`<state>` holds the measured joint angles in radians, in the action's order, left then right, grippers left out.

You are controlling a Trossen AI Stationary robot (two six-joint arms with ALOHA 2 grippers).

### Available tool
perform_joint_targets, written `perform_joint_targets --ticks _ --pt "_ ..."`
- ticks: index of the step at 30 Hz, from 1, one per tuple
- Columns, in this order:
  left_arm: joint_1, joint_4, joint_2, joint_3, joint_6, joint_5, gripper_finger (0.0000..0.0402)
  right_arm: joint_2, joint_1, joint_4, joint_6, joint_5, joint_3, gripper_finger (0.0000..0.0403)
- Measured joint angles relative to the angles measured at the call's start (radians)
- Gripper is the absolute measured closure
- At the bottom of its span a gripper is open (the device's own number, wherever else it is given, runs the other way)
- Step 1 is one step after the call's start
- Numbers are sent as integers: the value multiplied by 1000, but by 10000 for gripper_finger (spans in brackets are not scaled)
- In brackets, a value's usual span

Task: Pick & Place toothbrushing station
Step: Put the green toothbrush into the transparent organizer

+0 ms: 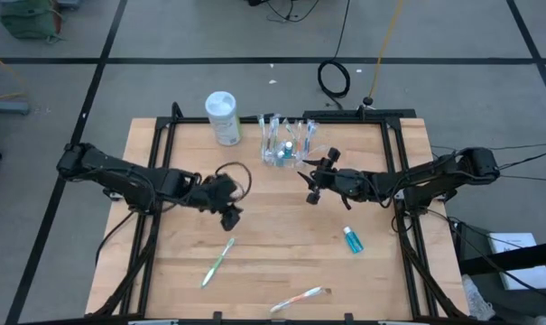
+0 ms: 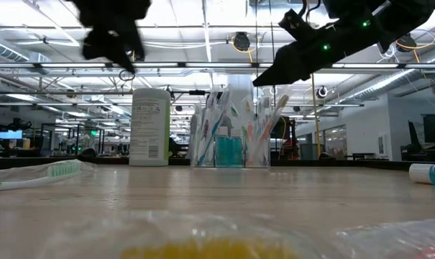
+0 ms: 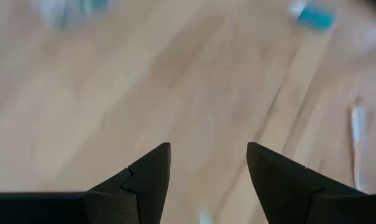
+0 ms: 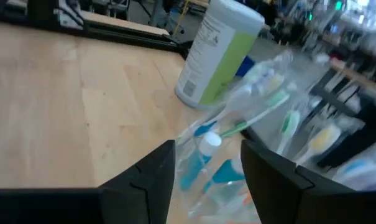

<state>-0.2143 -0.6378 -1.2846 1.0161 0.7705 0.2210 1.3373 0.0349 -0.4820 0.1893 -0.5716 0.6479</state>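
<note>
The toothbrushing station, a clear plastic cup (image 1: 286,146) holding several pastel toothbrushes and blue tubes, stands on its base near the table's far edge; it also shows in the low view (image 2: 231,137). My right gripper (image 1: 313,183) hangs open in the air just near-right of the cup, which sits close ahead of its fingers (image 4: 206,144). It touches nothing. Left of centre, my left gripper (image 1: 230,213) is open above bare wood (image 3: 207,147). Loose on the table lie a green toothbrush (image 1: 217,263), a wrapped toothbrush (image 1: 300,297) and a blue toothpaste tube (image 1: 352,239).
A white canister with a green label (image 1: 222,117) stands upright just left of the cup. Black frame rails (image 1: 155,181) run along both sides of the table. Bare wood lies between the two grippers and the loose things at the near side.
</note>
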Motion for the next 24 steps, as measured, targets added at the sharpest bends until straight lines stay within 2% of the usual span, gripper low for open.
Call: perform_joint_targets --ticks 5,8,14,24 --pt "-105 -181 -41 0 263 -7 183 0 0 5 -97 0 0 226" --pt "-164 -190 -93 1 349 -9 183 0 0 8 -99 0 0 228" --pt "-237 -135 -246 0 396 -96 183 0 0 2 -98 0 0 226" --pt "-193 -97 -466 0 488 -248 183 0 0 0 12 0 0 231"
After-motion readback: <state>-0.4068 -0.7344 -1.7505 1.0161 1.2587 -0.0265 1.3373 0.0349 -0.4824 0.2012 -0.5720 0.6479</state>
